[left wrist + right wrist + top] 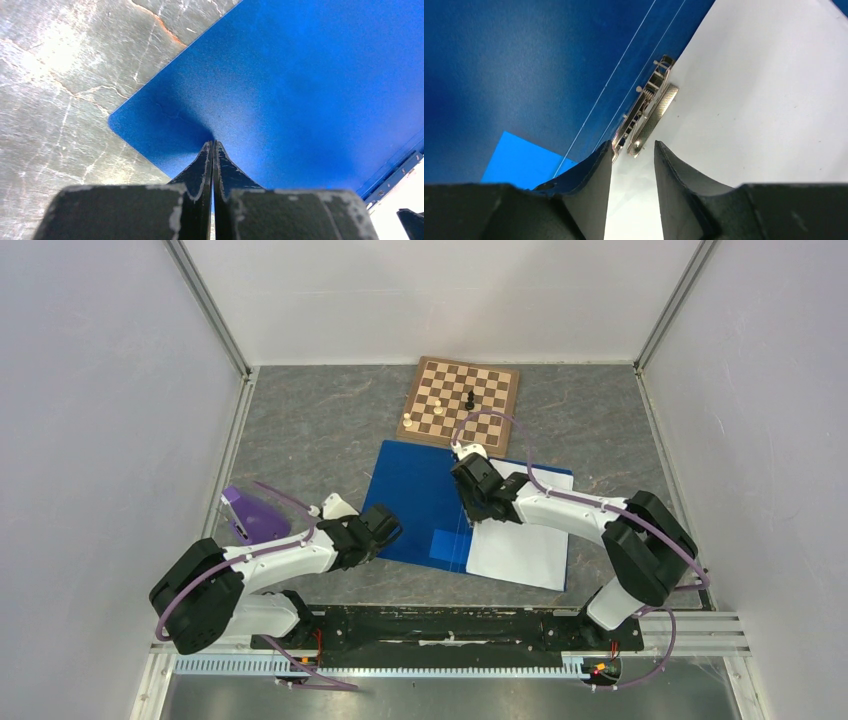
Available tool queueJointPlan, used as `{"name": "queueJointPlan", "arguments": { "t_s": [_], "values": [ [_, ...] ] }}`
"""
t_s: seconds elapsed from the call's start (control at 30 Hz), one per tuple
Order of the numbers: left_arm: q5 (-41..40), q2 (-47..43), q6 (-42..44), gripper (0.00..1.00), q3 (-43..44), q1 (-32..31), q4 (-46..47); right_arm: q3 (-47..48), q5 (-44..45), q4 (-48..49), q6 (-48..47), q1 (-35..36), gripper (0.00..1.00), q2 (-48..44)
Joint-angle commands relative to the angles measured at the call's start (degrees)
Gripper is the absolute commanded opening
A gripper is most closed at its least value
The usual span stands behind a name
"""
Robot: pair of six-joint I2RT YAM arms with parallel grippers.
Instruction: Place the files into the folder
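Observation:
The blue folder (420,490) lies open on the table. The white files (520,540) lie on its right half. My left gripper (388,530) is shut on the near left edge of the folder's cover (300,75); its tips (213,145) press down on the blue sheet, which dimples there. My right gripper (472,508) is open over the spine. In the right wrist view its fingertips (633,146) stand either side of the near end of the metal clip (646,112), with the files (749,100) to the right and the blue cover (499,75) to the left.
A wooden chessboard (462,400) with a few pieces touches the folder's far edge. A purple object (250,515) lies left of my left arm. A lighter blue patch (450,545) sits on the folder's near inner cover. Grey walls close in both sides.

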Motion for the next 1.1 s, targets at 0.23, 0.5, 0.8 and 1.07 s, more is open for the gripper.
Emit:
{"name": "queueJointPlan", "arguments": {
  "t_s": [0.23,0.5,0.8,1.07],
  "values": [
    [-3.98,-0.61,4.80,0.02,2.78,0.09,-11.73,5.10,5.58,1.00,5.95,0.39,0.33,4.85],
    [-4.16,-2.50,12.21,0.09,8.24,1.08,-13.68,3.00,6.18,3.67,6.36,0.49,0.33,6.65],
    [4.94,-6.98,32.20,0.46,13.96,11.81,-10.37,-1.07,6.96,6.07,4.25,0.67,0.33,6.91],
    [19.30,-13.15,45.34,0.73,13.46,26.26,-3.10,-7.13,2.67,11.31,1.88,0.70,0.19,5.21]
  ]
}}
